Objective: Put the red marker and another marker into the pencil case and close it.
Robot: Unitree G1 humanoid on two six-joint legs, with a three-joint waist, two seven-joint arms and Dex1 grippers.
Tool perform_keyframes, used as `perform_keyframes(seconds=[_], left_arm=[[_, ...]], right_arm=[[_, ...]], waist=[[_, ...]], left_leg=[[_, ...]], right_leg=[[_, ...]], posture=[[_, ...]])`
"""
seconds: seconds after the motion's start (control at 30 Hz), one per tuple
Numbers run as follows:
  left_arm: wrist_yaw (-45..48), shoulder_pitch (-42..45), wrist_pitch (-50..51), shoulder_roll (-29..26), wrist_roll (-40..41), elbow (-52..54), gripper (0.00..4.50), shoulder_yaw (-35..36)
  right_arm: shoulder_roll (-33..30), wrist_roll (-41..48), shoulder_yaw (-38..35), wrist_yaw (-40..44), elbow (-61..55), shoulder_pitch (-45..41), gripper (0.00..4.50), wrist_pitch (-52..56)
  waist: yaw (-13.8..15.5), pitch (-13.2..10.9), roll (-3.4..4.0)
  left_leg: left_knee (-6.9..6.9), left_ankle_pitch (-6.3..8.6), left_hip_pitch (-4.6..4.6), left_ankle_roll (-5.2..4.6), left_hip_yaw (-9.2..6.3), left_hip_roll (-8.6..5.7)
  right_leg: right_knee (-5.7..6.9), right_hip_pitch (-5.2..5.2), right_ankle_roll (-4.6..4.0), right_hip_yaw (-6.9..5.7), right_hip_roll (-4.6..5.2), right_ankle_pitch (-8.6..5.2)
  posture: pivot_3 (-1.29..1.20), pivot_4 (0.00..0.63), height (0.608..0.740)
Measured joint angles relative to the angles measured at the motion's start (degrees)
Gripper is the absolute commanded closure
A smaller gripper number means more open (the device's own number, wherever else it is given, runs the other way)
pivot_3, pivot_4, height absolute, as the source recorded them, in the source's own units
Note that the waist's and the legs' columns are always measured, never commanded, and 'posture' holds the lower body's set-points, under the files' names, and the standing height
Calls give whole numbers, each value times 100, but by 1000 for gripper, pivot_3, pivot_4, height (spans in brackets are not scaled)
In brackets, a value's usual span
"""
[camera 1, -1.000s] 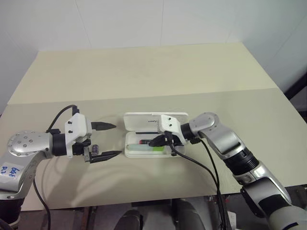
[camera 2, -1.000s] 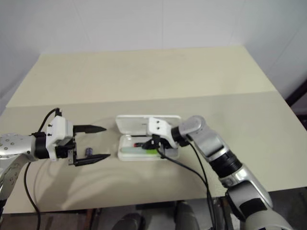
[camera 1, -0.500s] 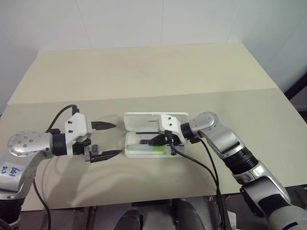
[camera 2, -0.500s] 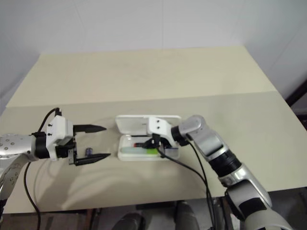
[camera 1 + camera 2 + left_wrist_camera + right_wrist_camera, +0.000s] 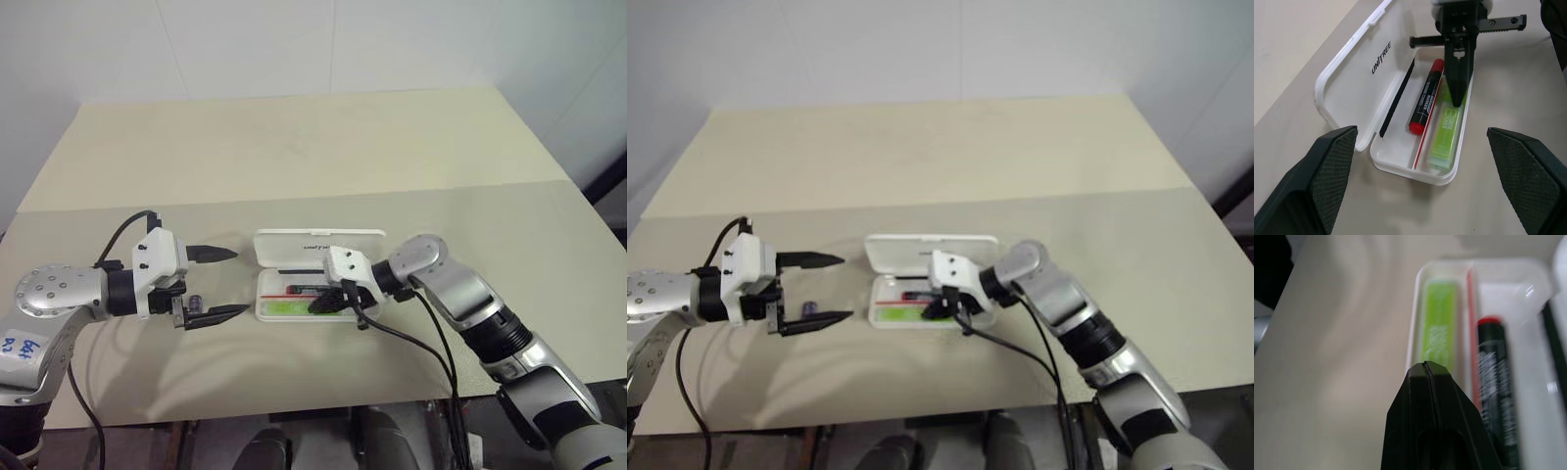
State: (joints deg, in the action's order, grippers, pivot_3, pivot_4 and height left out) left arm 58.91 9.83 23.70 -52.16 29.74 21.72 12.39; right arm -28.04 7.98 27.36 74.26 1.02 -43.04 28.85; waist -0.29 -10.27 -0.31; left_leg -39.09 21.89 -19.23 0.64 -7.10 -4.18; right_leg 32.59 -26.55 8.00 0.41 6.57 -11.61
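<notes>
Now both pens lie in the open pencil case (image 5: 1376,78): red marker (image 5: 1426,95) beside green highlighter (image 5: 1446,129). Right tool (image 5: 328,303), clenched and empty, rests over the highlighter; left tool (image 5: 223,282) hangs released. Next, probably swinging the far lid shut.

Even, bright overhead light leaves only soft, faint shadows on the table (image 5: 323,157) under both arms. The right wrist view is blurred, with the table and the pencil case (image 5: 1418,308) out of focus.
</notes>
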Motion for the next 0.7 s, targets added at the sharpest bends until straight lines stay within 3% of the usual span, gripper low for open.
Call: perform_keyframes(seconds=[0.4, 0.7], left_arm=[[-21, 5, 1, 29, 0, 1, 0, -7], [-9, 0, -2, 29, -1, -4, 0, -8]], right_arm=[[-5, 181, -91, 38, -135, 35, 4492, 177], [-821, 1018, -538, 739, -793, -25, 4492, 715]], waist=[[1, 0, 0], [18, 0, -1]], left_leg=[[0, 0, 0, 0, -1, 0], [0, 4, -3, -3, -2, 0]], right_leg=[[0, 0, 0, 0, 0, 0], [-6, -1, 0, -3, 1, 0]], posture=[[0, 150, 740], [0, 150, 740]])
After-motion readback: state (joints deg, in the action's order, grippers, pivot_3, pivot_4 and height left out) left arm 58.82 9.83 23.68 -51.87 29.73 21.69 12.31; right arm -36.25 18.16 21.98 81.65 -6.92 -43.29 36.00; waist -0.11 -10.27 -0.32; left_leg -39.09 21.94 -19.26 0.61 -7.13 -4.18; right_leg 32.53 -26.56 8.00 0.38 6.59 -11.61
